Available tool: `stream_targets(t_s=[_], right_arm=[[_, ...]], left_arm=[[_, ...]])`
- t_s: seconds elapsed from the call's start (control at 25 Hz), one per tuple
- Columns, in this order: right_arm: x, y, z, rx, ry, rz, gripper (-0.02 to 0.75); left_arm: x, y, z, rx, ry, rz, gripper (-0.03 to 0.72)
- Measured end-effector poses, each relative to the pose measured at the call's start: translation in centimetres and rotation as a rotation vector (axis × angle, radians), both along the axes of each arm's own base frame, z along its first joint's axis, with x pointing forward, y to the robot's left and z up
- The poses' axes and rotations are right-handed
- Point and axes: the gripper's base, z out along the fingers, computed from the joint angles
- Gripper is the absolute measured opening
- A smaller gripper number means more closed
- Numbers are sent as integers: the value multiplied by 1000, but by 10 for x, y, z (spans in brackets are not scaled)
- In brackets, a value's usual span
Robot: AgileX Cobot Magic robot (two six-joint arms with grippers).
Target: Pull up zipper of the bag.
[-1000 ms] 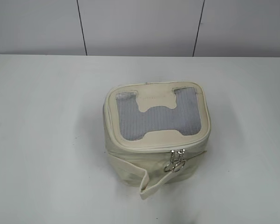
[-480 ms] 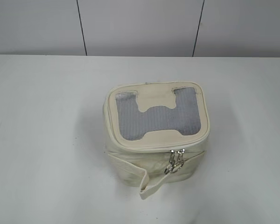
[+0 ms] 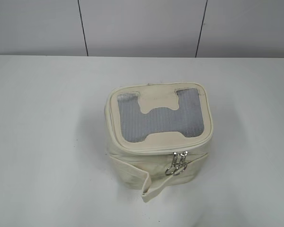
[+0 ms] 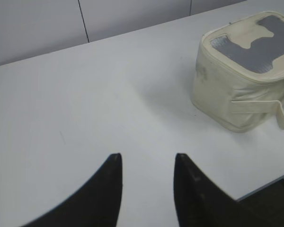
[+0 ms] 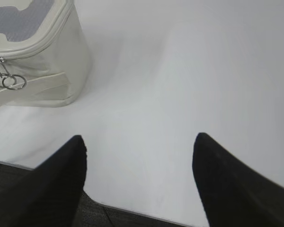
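Black right fingers stand spread and empty over the counter; the zipper pulls hang ahead to their left on the bag. Left fingers, part-spread and empty, sit farther away.

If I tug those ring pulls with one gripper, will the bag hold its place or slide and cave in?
The bag probably slides: it stands free on the smooth white table, neither gripper touching it. Its walls look soft and creased, so they may buckle. The ring pulls hang loose and will likely swing.
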Motion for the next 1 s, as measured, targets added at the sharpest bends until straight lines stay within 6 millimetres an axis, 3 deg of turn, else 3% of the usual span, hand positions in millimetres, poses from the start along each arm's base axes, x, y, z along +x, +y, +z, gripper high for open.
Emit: stream_targets(t_s=[1.0], right_arm=[[1,0,-1,0,-2,-1,545]], left_arm=[[0,-1,0,-6,-3,3,288]])
